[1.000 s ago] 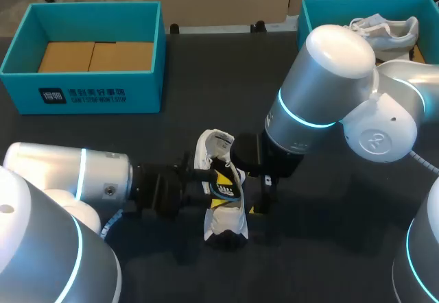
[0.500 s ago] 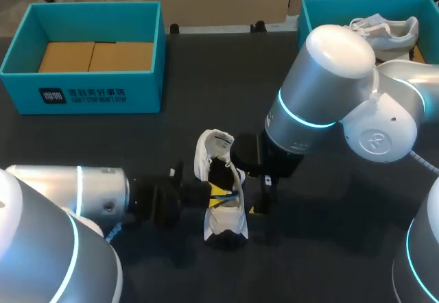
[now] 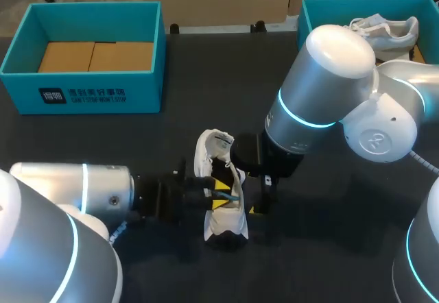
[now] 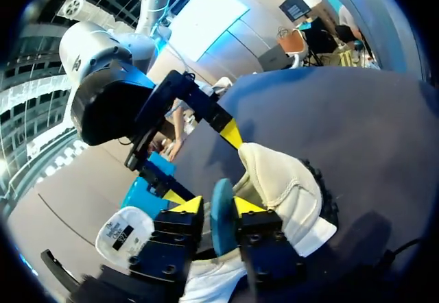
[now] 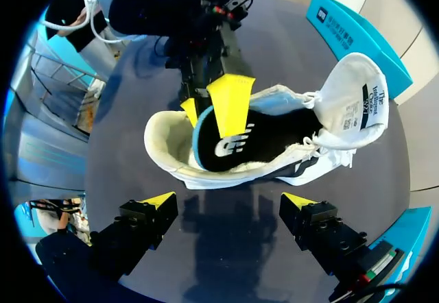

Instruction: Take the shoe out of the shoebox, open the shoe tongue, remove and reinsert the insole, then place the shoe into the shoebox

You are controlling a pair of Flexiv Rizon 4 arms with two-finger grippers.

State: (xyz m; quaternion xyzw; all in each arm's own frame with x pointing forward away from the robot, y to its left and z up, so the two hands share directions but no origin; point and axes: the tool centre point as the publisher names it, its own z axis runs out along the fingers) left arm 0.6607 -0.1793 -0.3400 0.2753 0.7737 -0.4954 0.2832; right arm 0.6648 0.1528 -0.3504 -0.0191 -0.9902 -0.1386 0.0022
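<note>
A white shoe (image 3: 223, 223) stands mid-table with its tongue (image 3: 217, 140) folded back and its black insole (image 3: 218, 174) with a teal edge showing inside. My left gripper (image 3: 217, 195) reaches into the shoe's opening from the left. In the left wrist view its yellow tips (image 4: 217, 205) straddle the teal insole edge (image 4: 221, 217); one tip touches it, the other stands a hair off, so it is open. The right wrist view shows the insole (image 5: 257, 145) and a left finger (image 5: 230, 104) lying over it. My right gripper (image 5: 228, 203) hangs wide open just beside the shoe (image 5: 171, 159), holding nothing.
A teal shoebox (image 3: 82, 97) with a cardboard floor sits at the back left. A second teal box (image 3: 306, 15) at the back right holds another white shoe (image 3: 387, 29). My right arm (image 3: 322, 90) looms over the table's right half.
My left gripper closed its fingers at the insole's edge in the shoe's opening, then parted them again there. The shoe and right arm stayed put.
</note>
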